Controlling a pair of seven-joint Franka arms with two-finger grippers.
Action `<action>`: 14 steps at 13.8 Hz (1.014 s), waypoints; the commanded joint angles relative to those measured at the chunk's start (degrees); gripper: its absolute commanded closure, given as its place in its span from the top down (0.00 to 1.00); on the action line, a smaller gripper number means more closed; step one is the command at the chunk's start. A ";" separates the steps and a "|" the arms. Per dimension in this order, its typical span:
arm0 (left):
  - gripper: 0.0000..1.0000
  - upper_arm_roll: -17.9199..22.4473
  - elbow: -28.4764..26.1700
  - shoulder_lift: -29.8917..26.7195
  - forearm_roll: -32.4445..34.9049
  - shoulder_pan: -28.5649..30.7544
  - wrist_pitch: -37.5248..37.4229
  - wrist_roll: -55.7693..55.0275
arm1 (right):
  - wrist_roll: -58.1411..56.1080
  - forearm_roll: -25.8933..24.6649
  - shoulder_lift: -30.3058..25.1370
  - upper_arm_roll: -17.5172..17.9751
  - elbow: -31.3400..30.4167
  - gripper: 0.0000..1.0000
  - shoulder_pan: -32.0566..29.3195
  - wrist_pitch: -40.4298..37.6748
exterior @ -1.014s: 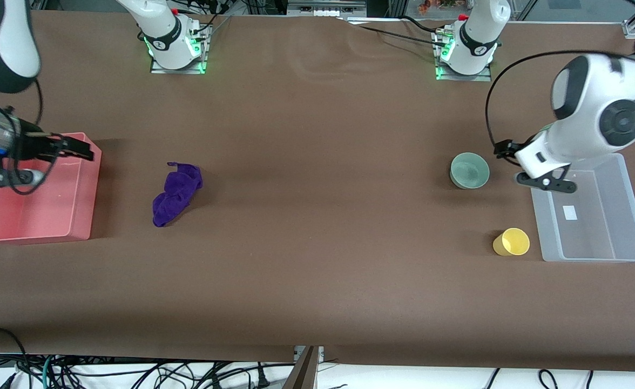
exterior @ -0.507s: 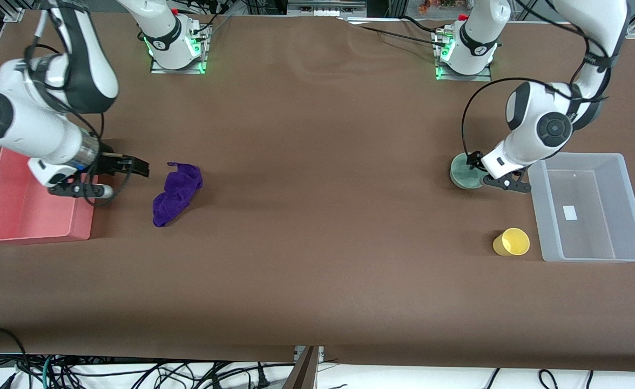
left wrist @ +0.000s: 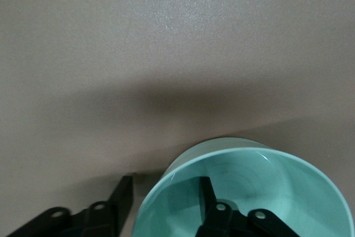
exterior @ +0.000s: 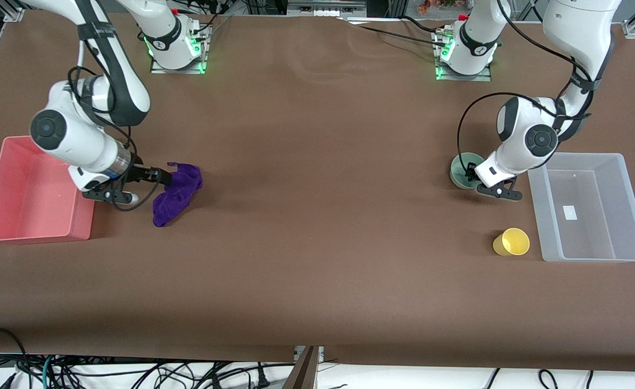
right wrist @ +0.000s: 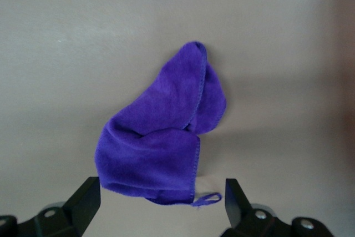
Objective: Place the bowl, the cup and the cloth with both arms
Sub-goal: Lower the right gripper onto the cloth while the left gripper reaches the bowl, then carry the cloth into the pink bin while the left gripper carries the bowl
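The left wrist view shows what the front view hides: the left gripper [left wrist: 166, 206] straddles the bowl's [left wrist: 244, 154] rim, one finger inside, not visibly clamped. The right gripper [right wrist: 161, 201] is wide open, still coming down above the cloth, holding nothing.

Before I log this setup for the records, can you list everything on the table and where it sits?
bowl: one, pale mint green, on the table beside the clear bin, farther from the front camera than the cup.
cup: one, yellow, beside the clear bin's near corner.
cloth: one, purple, crumpled, beside the pink bin.
clear bin: one, see-through, at the left arm's end of the table.
pink bin: one, at the right arm's end.
left gripper: one, black, one finger inside the bowl, one outside, straddling its wall.
right gripper: one, black, open, fingers still well above the cloth.
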 commanded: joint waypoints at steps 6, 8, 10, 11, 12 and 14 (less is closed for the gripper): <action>0.00 -0.12 1.48 -4.07 -1.48 -0.31 -4.00 0.03 | 10.76 0.00 5.71 0.15 -3.27 0.99 3.89 12.01; 0.00 -0.47 5.16 -7.85 -1.48 -0.40 -14.34 0.12 | 10.76 0.00 7.21 0.06 -4.67 0.99 3.89 15.79; 0.00 -0.47 11.91 -8.48 -1.48 0.12 -25.51 0.38 | 10.67 -0.09 7.83 0.06 -7.13 0.99 3.89 19.66; 0.00 -0.39 15.16 -8.48 -1.48 0.22 -30.09 1.60 | 10.58 -0.09 8.18 0.06 -7.67 0.99 3.89 20.72; 0.00 -0.12 18.24 -8.40 -1.57 0.48 -34.14 3.70 | 10.41 -0.18 8.44 0.06 -7.76 0.94 3.89 20.73; 0.00 0.06 23.70 -8.22 -1.39 4.15 -41.52 9.58 | 9.88 -0.27 8.44 0.06 -7.76 0.27 3.89 20.38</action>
